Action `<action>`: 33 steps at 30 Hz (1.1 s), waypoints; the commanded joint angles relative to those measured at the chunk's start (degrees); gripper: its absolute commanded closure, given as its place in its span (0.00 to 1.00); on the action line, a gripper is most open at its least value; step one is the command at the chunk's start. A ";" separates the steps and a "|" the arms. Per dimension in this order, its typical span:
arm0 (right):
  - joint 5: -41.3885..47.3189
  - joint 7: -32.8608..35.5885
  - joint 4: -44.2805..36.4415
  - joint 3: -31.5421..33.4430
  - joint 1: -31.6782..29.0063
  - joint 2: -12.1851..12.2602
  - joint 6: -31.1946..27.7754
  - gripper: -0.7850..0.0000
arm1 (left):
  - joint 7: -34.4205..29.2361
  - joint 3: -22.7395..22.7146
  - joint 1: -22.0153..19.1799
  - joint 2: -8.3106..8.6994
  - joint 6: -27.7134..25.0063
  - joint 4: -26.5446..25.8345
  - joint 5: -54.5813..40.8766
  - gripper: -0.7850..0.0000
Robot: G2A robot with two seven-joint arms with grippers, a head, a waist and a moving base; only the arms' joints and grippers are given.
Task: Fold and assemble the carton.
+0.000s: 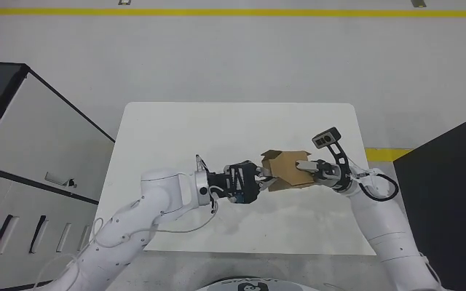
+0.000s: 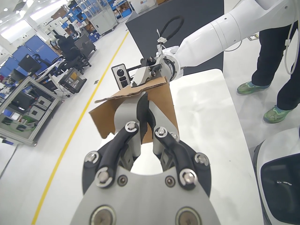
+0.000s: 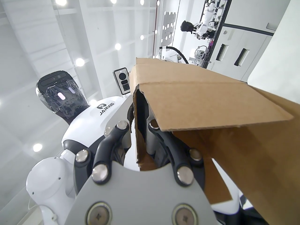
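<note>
- Currently, the partly folded carton (image 1: 287, 169) sits over the right part of the white table (image 1: 218, 131), between both arms.
- Left end effector (image 2: 144, 110): clamped on a carton panel edge.
- Right end effector (image 3: 140, 127): clamped on the opposite carton wall.

Holds both arms bent inward, wrists facing each other, grippers close together. At the left gripper (image 1: 256, 182), pointing straight at the other arm: fingers (image 2: 125, 114) pressed shut on a flap edge of the carton (image 1: 285, 169). At the right gripper (image 1: 306, 169), pointing back toward the left: fingers (image 3: 124, 136) closed either side of a carton wall, forearm angled in from the outer side.
</note>
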 commanded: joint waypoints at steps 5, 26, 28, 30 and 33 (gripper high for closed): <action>-2.92 -0.54 1.02 -0.37 0.16 0.08 -0.53 1.00 | 0.20 -0.38 0.72 0.16 -0.45 -0.57 0.19 1.00; 1.62 0.06 2.93 -1.09 0.46 0.28 0.83 1.00 | 0.26 -1.87 -0.62 0.05 1.21 -0.51 0.22 1.00; 3.66 0.06 3.09 -1.43 0.56 0.38 1.84 1.00 | 0.27 -3.55 0.23 0.31 1.69 -1.07 0.67 1.00; 5.55 0.06 2.94 -2.20 0.68 0.51 3.82 1.00 | 0.84 -4.97 1.21 0.54 2.02 -1.30 0.70 1.00; 7.40 0.06 3.10 -3.33 0.97 0.87 6.70 1.00 | 1.56 -6.38 2.48 0.82 1.87 -1.32 1.11 1.00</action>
